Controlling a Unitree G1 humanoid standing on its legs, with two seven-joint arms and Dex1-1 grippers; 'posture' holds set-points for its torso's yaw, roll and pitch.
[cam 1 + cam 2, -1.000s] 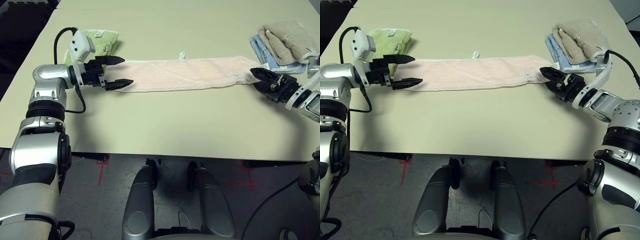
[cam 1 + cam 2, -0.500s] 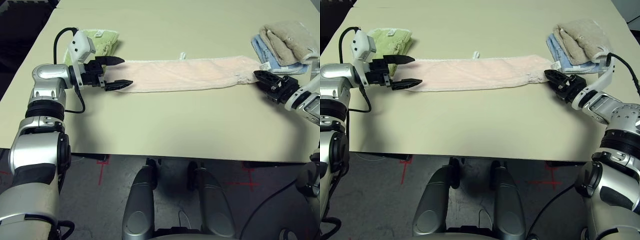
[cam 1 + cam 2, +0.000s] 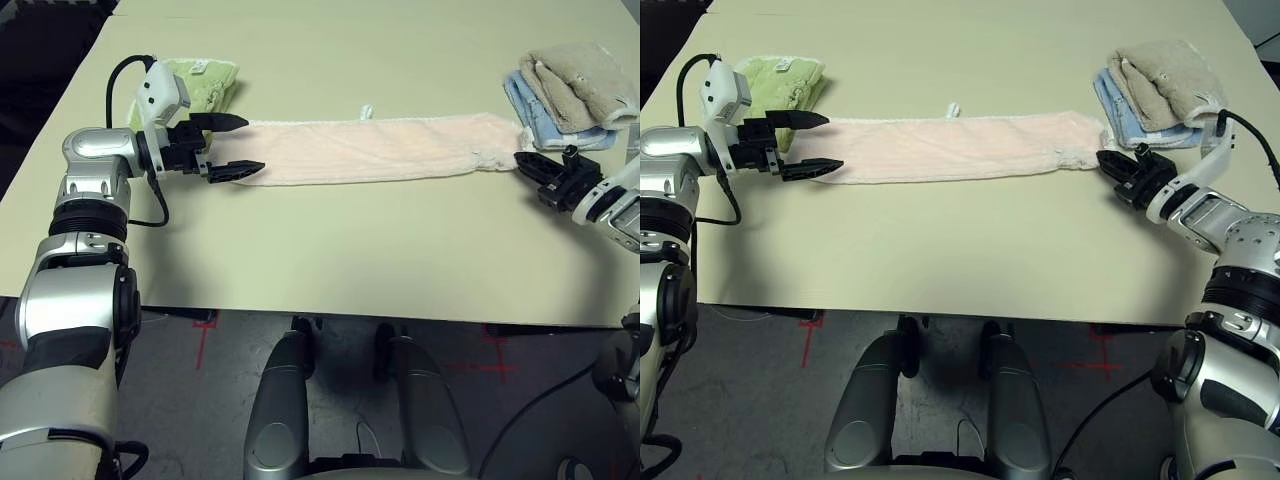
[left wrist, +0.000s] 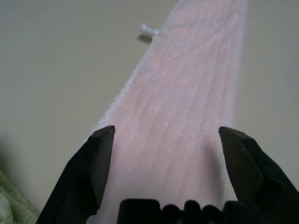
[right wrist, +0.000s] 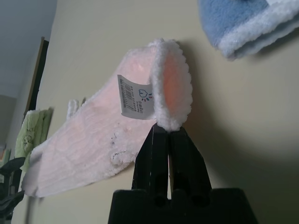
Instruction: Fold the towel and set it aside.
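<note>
A: The towel (image 3: 380, 148) lies across the far half of the table (image 3: 330, 250) as a long, narrow pale pink strip, running from the robot's left to its right, with its small corner loop (image 3: 366, 110) poking out of the far long edge

B: And the left claw (image 3: 232, 145) sits right at the strip's left end, jaws spread wide. One black finger is beside the far edge, the other beside the near edge, and the cloth runs away between them, unheld

A: The left wrist view agrees: pink terry runs off between the two open fingers (image 4: 91, 172), with nothing pinched

B: Over on the right, the right claw (image 3: 1106, 159) is at the towel's other end, jaws pressed together. In the right wrist view the two fingers (image 5: 161, 158) are closed tight, and the white-stitched edge of the towel curls up right at their tips

A: Gripping it, by the look of that view. The corner stands lifted off the table, with the white tag (image 5: 135, 97) hanging just beside the pinch

B: Behind the left claw there is a light green folded towel (image 3: 205, 85). At the far right sits a beige folded towel (image 3: 580, 85) stacked on a blue folded towel (image 3: 545, 120), close to the pink one's right end

A: The rest of the strip lies flat on the table, apart from some puckering near the right end
</note>
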